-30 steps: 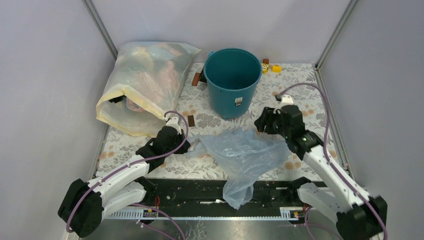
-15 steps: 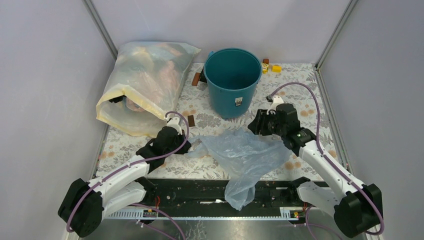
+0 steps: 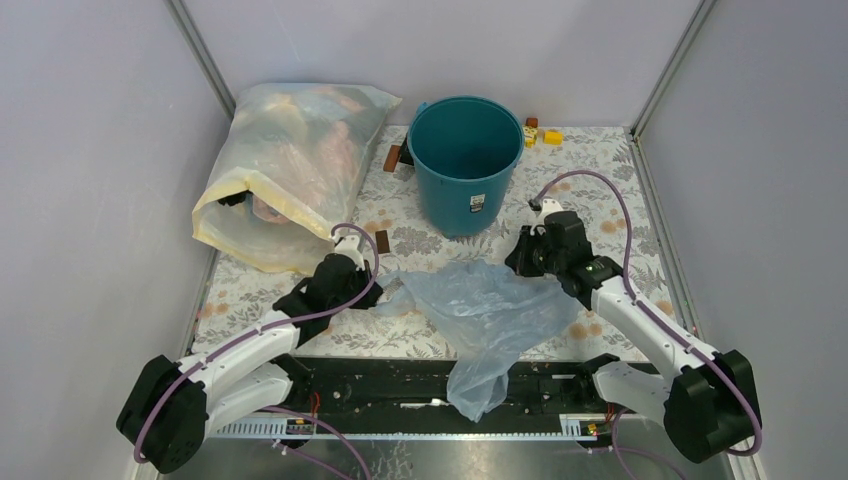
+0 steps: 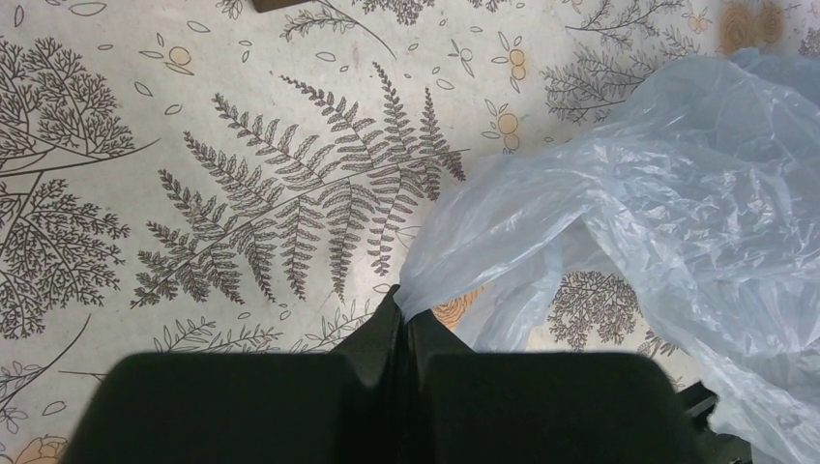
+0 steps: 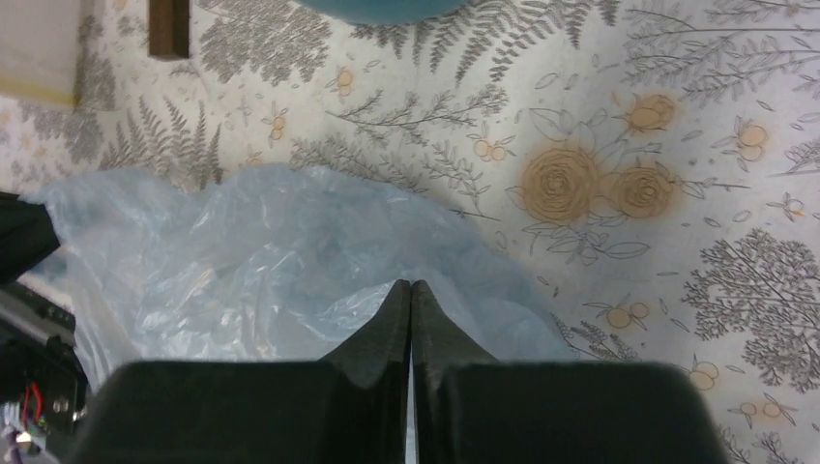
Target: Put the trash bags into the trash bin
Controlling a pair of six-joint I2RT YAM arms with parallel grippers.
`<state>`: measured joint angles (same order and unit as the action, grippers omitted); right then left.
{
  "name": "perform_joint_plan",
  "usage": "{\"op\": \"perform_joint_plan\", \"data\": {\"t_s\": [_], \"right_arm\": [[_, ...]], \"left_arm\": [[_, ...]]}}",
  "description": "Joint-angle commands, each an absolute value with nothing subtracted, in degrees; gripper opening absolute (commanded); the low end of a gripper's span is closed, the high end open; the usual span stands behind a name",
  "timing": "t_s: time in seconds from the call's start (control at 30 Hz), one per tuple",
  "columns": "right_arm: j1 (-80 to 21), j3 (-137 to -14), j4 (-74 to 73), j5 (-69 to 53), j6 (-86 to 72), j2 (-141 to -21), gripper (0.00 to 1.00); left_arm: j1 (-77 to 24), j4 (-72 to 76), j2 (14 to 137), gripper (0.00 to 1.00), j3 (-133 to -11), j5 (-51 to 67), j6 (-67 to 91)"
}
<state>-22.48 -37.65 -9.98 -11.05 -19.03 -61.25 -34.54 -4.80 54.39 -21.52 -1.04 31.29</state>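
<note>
From above, we see a surface (image 3: 620,190) printed with ferns and flowers, enclosed by plain grey walls (image 3: 90,150). The teal trash bin (image 3: 465,150) stands upright at the back; its white label (image 3: 477,203) is too small to read. The pale blue trash bag (image 3: 490,310) lies outside it, drooping over the surface's near edge.

Left wrist: the left claw (image 4: 401,319) is pressed together, pinching the bag's corner.

Right wrist: the right claw (image 5: 411,290) is pressed together over the bag; whether it grips plastic, we cannot tell.

Trash bin (image 3: 465,150) label (image 3: 477,203) print unreadable, apparently tiny.
</note>
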Motion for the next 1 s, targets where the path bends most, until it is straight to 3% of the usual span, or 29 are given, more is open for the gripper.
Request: {"op": "perform_joint_plan", "data": {"t_s": [0.0, 0.13, 0.23, 0.7, 0.87, 0.97], "right_arm": [[-22.4, -41.1, -10.7, -1.6, -19.4, -62.1, 0.00], [-22.1, -47.1, -13.8, 18.2, -20.0, -63.9, 0.00], [-19.3, -53.1, -15.4, 26.1, -19.2, -67.5, 0.00], [-9.9, -72.7, -17.1, 23.3, -17.1, -84.5, 0.01], [-9.7, -75.9, -16.2, 19.2, -14.3, -84.0, 0.14], [-9.7, -76.1, -17.2, 12.8, -13.6, -82.0, 0.58]], "left_arm": [[-34.4, -1.6, 53.8, 0.00, -21.0, -0.9, 30.5], [-34.4, -1.6, 53.5, 0.00, -20.8, -2.2, 31.0], [-34.4, -1.1, 53.4, 0.00, -20.5, -2.3, 31.1], [-34.4, -0.7, 53.0, 0.00, -19.9, -2.4, 31.4], [-34.3, -1.1, 52.5, 0.00, -19.8, -4.0, 32.2], [-34.4, -1.8, 51.4, 0.00, -19.6, -5.6, 32.9]]}}
